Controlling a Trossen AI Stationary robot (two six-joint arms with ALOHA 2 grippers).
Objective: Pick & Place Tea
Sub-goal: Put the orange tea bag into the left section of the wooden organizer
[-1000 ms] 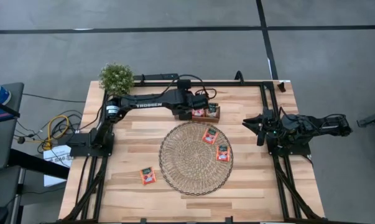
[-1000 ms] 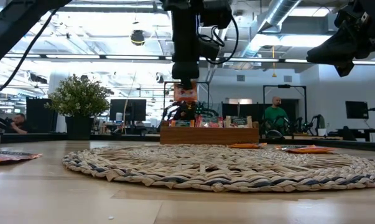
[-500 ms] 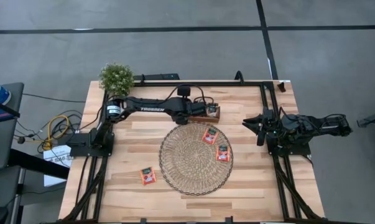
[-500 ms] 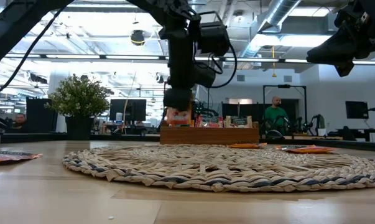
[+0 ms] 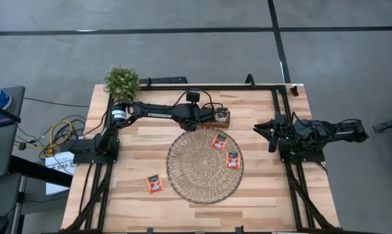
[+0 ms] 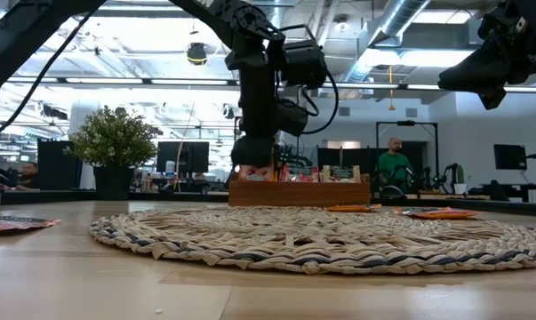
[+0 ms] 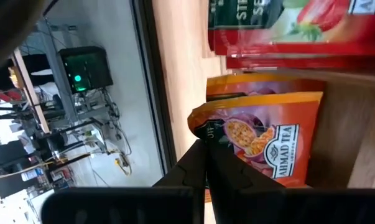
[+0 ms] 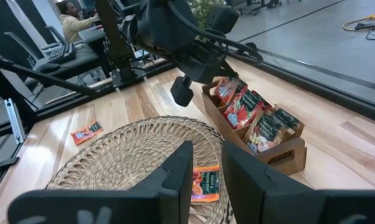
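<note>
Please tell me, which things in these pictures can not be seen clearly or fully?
- Wooden tray, high view: the left arm covers its left part, so the sachets inside cannot be counted.
- Orange sachet in the shut left gripper, left wrist view: its lower edge is cut off by the fingers and the picture's edge.
- Sachets on the woven mat, low view: seen edge-on, print unreadable.
- Right gripper: holds nothing visible.

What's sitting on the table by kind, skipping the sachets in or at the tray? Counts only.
Loose tea sachets: 3
Woven mat: 1
Wooden tray: 1
Potted plant: 1
Total: 6
</note>
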